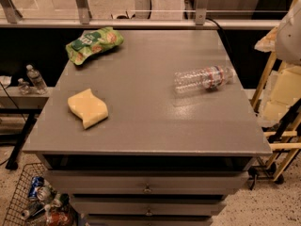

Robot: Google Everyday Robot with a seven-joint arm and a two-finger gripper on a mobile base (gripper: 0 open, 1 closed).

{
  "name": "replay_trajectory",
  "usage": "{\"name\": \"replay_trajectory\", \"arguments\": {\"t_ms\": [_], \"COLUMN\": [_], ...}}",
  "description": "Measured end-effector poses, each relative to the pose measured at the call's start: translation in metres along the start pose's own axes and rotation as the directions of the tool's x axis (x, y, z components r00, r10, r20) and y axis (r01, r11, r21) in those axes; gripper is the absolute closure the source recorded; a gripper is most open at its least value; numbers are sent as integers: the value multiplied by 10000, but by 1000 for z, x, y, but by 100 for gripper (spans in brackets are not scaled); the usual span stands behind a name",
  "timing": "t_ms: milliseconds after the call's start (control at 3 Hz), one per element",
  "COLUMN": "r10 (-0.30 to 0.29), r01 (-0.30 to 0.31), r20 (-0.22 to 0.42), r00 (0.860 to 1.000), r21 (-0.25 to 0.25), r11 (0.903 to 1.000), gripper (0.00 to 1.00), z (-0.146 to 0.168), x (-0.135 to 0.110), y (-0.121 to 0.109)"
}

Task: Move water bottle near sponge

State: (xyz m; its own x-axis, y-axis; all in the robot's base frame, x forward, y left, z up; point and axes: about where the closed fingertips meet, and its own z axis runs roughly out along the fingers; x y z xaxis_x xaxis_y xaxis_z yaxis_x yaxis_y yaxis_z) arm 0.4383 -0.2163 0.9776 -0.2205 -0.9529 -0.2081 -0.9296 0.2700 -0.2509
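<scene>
Floor beside the grey cabinet (150, 121): wire basket (13, 192) holding cans. On top, the water bottle (202, 79) lies sideways at right, clear, ribbed, red-white-blue label, well apart from the sponge (88, 108). Gripper partly in view at the right edge; its grip cannot be told.

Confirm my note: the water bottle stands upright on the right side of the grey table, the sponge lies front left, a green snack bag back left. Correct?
Not quite. The camera view shows the water bottle lying on its side, not upright. The rest holds: right side of the table, sponge front left, snack bag back left. The gripper is partly in view.
</scene>
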Motion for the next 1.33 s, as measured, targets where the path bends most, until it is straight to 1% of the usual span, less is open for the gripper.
{"name": "replay_trajectory", "arguments": {"t_ms": [333,667,1000,1333], "r10": [0,-631,-1964,-3307], "r01": [0,631,1963,3319], "r20": [1,116,489,1013], "r00": [10000,9979,9793,9383], "r21": [2,1,59,48], "r11": [10000,9980,9805,9433], "gripper": [0,0,0,0], "z": [0,11,39,80], "x": [0,-9,-34,-64], "y": [0,-9,-43,-84]}}
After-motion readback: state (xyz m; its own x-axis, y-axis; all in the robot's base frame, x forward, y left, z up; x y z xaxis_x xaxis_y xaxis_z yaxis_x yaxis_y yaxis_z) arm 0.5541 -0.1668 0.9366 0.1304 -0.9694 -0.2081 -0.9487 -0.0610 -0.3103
